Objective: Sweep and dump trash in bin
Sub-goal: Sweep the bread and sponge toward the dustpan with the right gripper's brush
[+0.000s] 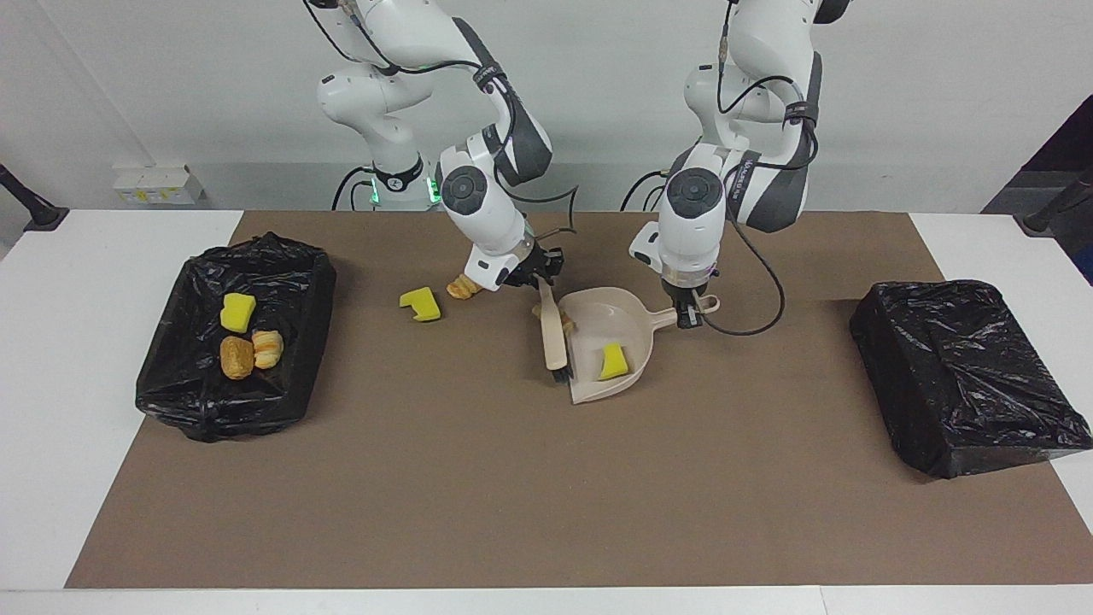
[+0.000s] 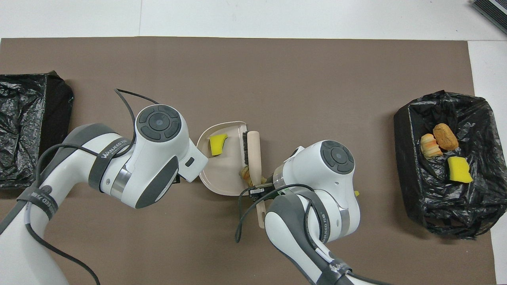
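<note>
Mid-sweep: some trash already in the bin, some in my dustpan, some loose on the mat.

One yellow sponge chunk (image 1: 612,361) sits in the beige dustpan (image 1: 598,318) at the middle of the frame, and a bread piece (image 1: 564,322) is right at the pan's mouth against the brush (image 1: 553,335). Another sponge chunk (image 1: 420,304) and a bread bit (image 1: 462,288) lie loose on the brown mat (image 1: 478,478), up and left of the pan. Three more scraps (image 1: 248,337) are in the open black-lined bin (image 1: 184,359) at frame left. My right gripper (image 1: 536,275) is clamped on the brush handle, my left gripper (image 1: 688,314) pinches the dustpan handle. A second bag-covered bin (image 1: 965,376) sits at frame right.
</note>
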